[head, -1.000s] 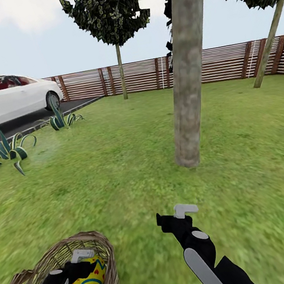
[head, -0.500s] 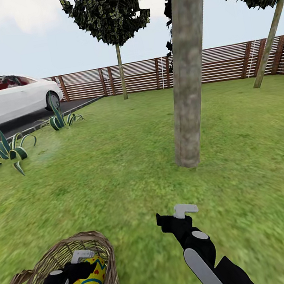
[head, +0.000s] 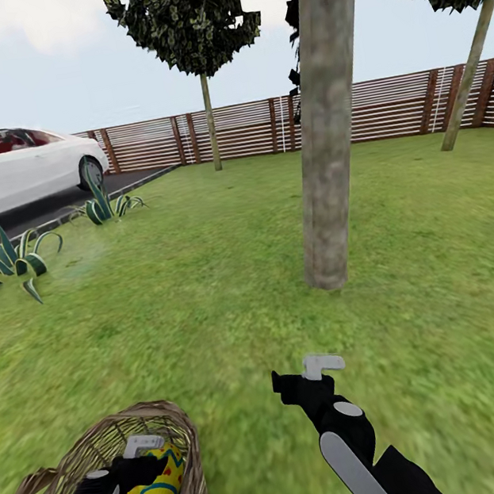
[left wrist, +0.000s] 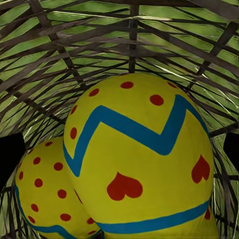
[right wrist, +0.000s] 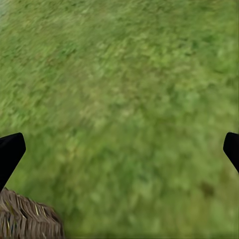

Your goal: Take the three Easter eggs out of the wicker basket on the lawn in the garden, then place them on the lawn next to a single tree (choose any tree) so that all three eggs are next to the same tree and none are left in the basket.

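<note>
Left wrist view: an Easter egg [left wrist: 142,159] looms between your left gripper [head: 140,450]'s spread jaws inside the wicker basket [head: 168,421]. Its hard, smooth shell (probably slippery and light) suggests pinching across the widest middle. Your right gripper [head: 319,365] hovers wide and unladen over the lawn [head: 205,286].

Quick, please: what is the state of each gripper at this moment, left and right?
Left gripper: inside the wicker basket at the Easter eggs; open.
Right gripper: open, empty, over the lawn.
</note>
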`<state>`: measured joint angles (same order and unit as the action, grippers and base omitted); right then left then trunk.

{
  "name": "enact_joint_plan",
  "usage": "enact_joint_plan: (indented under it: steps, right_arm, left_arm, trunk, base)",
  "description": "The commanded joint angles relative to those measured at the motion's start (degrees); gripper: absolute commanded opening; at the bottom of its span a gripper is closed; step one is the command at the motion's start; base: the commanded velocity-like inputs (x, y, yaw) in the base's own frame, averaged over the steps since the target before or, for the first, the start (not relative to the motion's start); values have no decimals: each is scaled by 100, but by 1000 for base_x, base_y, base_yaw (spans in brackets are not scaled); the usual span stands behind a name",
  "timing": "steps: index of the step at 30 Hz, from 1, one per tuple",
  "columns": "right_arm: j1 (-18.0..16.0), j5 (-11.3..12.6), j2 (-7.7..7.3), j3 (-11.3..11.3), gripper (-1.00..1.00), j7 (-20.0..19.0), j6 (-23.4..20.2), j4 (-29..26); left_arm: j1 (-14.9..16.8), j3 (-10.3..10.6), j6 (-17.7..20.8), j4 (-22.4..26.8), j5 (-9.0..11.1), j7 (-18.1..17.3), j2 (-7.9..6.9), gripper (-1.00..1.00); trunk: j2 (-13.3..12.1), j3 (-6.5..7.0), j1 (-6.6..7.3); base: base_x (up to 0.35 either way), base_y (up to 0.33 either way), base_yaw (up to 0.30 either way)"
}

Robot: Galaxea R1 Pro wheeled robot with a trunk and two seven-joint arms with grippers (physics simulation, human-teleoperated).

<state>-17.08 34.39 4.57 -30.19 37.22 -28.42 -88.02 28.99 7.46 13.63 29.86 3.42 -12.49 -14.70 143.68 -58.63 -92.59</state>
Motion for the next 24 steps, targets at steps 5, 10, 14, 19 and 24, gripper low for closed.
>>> enact_joint_plan:
  steps: [5,10,14,19,24]
  right_arm:
    - [-4,42,0,-5,100,49,-15,-7]
    - [-4,39,0,-5,100,49,-15,-9]
    - [-5,40,0,-5,100,49,-15,-7]
    - [-4,41,0,-5,100,49,-15,-8]
    - [-1,42,0,-5,100,49,-15,-7]
  left_arm:
    - [2,27,39,17,36,1,-7,100]
    - [2,27,42,19,36,1,-7,100]
    - [2,27,43,19,36,1,-7,100]
    - [2,27,49,19,36,1,-7,100]
    - [2,27,56,25,36,1,-8,100]
  trunk:
    - [4,-29,-1]
    - [4,-29,-1]
    - [4,-29,-1]
    - [8,-95,-9]
    - [11,-139,-14]
  base:
    - [0,0,0]
    - [0,0,0]
    - [0,0,0]
    - [0,0,0]
    - [0,0,0]
